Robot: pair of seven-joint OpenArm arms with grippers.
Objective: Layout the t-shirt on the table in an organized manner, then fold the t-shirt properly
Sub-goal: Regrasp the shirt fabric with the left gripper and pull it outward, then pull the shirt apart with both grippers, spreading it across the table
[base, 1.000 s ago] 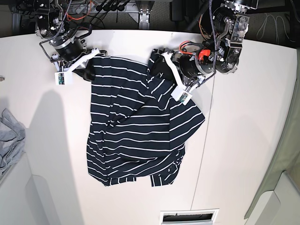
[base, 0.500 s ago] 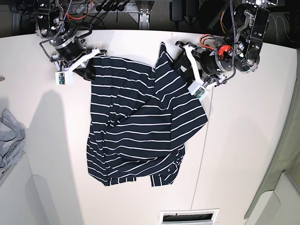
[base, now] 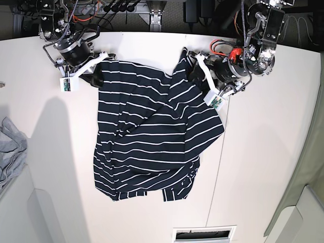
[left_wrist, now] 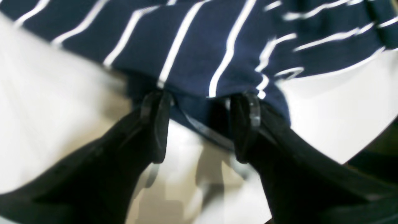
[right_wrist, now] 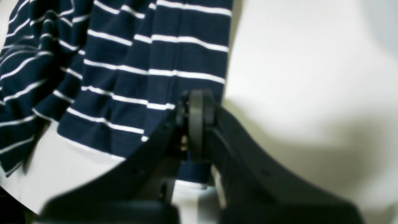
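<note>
**Ana:** Base view shows it best. The table (base: 273, 152) is huge and pale, with a thin dark line running down it. The t-shirt (base: 152, 147) lies in the middle part, up toward the far edge, with lots of bare top all round it.

**Ben:** Is it flat?

**Ana:** No. It is rumpled, with folds across the middle and a bunched bit at its near corner. I think it is soft and light and floppy, so it will sag and slide when pulled.

**Ben:** So where should you hold it?

**Ana:** At the corners and hems, I would say, one on each side, so it can be pulled smooth.

**Ben:** What is that grey thing?

**Ana:** A grey cloth (base: 9, 152) at the table's left edge, well apart from the shirt. Past the far edge there are cables and metal bits.

**Ben:** And the arms?

**Ana:** Both sit at the far edge. The right gripper (right_wrist: 196, 124) has its fingers pressed together, pinching a strip of the shirt's edge. The left gripper (left_wrist: 200, 124) has its fingers spread apart. The shirt's dark hem lies right at its tips, but I cannot tell if they are touching it. That picture is blurry.
</note>
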